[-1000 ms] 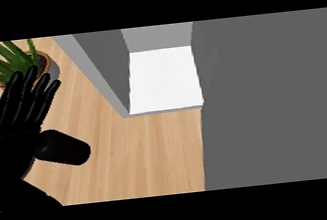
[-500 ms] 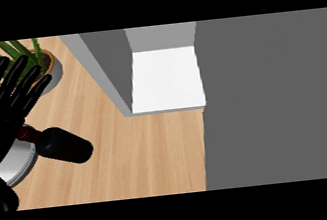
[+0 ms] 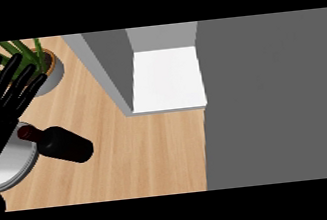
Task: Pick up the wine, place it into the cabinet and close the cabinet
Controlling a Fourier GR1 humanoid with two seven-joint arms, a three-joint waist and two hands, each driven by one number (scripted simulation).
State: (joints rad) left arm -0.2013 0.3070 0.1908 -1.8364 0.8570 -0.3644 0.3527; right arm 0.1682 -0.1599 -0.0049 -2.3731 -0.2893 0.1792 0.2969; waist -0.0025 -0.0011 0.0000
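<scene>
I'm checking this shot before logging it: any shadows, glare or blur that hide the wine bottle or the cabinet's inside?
Head view: flat, even light, with no glare or blur. The wine bottle is very dark, only its reddish neck standing out. The cabinet shelf is bright white, its side wall plain grey. The left hand is black, with little detail.

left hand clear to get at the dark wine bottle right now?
Probably yes. The black left hand is open, fingers straight, just up-left of the dark wine bottle, which stands upright on the wooden counter with its neck over a grey round plate. Nothing sits between them.
</scene>
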